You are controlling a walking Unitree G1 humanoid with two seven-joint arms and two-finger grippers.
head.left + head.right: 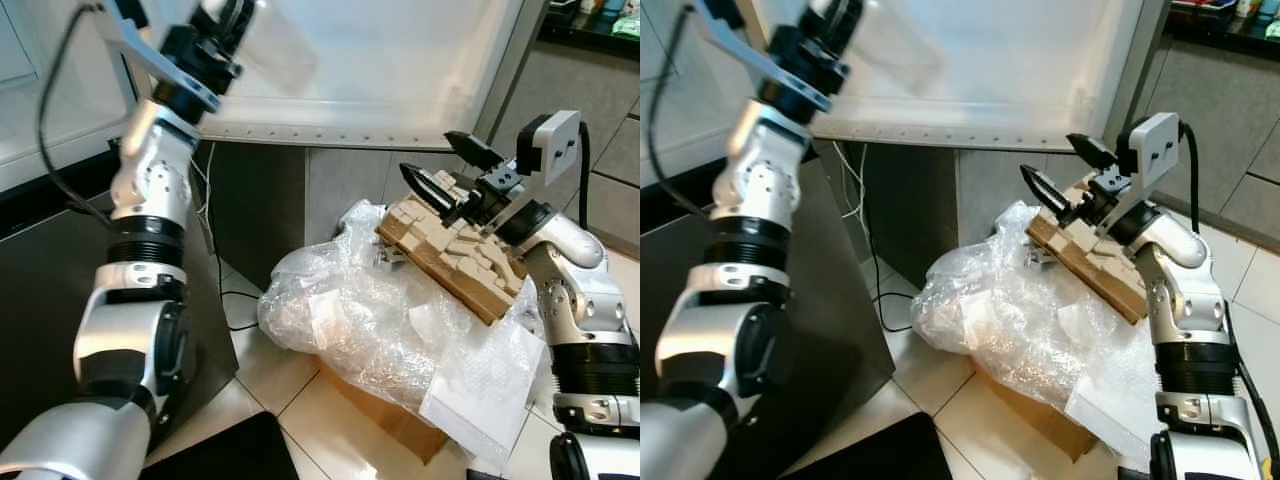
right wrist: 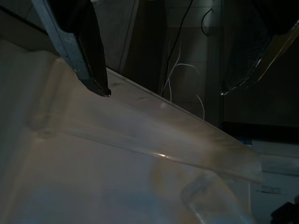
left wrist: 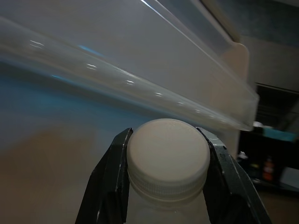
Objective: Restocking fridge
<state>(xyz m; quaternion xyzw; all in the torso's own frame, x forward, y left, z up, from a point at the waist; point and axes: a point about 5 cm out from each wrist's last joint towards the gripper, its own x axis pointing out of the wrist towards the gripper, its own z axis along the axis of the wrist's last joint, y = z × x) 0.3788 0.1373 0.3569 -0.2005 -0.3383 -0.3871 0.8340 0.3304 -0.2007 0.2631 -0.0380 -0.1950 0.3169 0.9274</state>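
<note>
My left gripper (image 1: 225, 25) is raised at the upper left, shut on the neck of a translucent plastic bottle (image 1: 280, 50). Its white screw cap (image 3: 168, 158) sits between the two black fingers (image 3: 112, 182), close under a clear door shelf (image 3: 140, 88). The bottle is held against the inside of the open white fridge door (image 1: 400, 60). My right gripper (image 1: 428, 152) hangs open and empty on the right, just below the door's lower edge. Between its fingertips, the right wrist view looks up at a clear shelf (image 2: 154, 135).
A bundle of bubble wrap (image 1: 370, 320) lies on a cardboard box (image 1: 390, 415) on the tiled floor. A tan slab of blocks (image 1: 450, 250) rests on it, under my right gripper. Cables (image 1: 215, 230) hang behind. A dark panel (image 1: 60, 300) stands at left.
</note>
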